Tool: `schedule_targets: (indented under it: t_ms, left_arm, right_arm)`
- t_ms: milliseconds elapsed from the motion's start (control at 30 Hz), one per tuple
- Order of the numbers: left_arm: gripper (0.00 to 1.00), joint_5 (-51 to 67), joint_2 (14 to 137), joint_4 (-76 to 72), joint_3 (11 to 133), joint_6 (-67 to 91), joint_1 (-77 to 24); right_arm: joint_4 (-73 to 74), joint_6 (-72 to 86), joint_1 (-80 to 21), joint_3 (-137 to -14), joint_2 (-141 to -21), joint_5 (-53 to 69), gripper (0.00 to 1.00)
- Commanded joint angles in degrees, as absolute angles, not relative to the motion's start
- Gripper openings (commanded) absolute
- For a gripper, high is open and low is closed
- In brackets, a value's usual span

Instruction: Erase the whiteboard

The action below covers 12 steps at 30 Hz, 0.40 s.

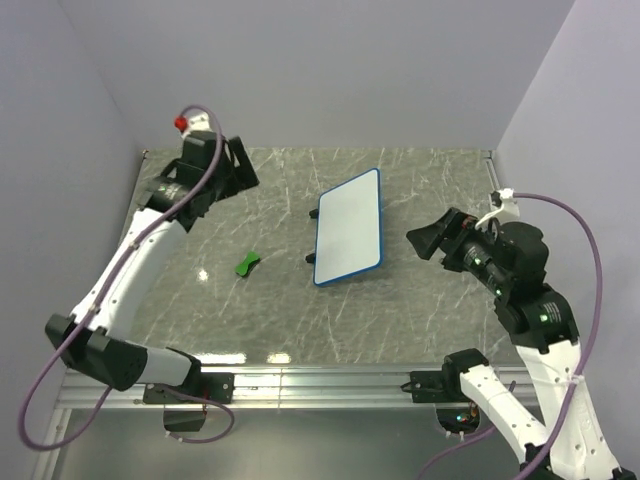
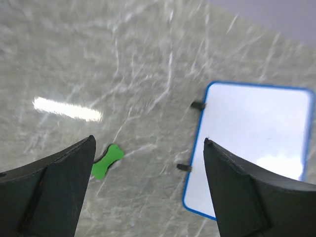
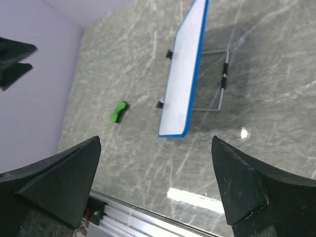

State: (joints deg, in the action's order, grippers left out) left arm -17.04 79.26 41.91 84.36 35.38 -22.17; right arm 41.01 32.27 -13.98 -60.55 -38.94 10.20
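The whiteboard [image 1: 350,228] stands propped near the table's middle, its blue-framed white face bare of marks. It also shows in the left wrist view [image 2: 256,143] and, edge-on, in the right wrist view [image 3: 185,79]. A small green eraser [image 1: 247,264] lies on the table left of it, also seen as the green eraser [image 2: 107,161] and the same eraser [image 3: 117,111]. My left gripper [image 1: 235,165] hangs open at the back left, high above the eraser and board [image 2: 148,143]. My right gripper [image 1: 425,240] is open to the board's right, holding nothing [image 3: 156,140].
A thin wire stand [image 3: 222,84] props the board from behind, and two small black feet [image 2: 197,105] stick out on its left side. An aluminium rail [image 1: 300,380] runs along the near edge. Lavender walls [image 1: 330,70] close the back and sides.
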Motion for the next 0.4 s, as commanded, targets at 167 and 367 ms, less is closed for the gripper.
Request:
schedule_targets:
  t_ms: [167,367]
  left_arm:
    - [0.95,-21.36,74.63,49.22,98.7,32.17,-22.5]
    - [0.99,-20.57,71.19,46.06,97.39,31.99,-22.5]
  right_arm:
    - [42.89,33.84,-13.8,-67.05,-34.37,12.48,1.0]
    - [44.47,33.05,-13.71,-69.17,-32.7,12.75,1.0]
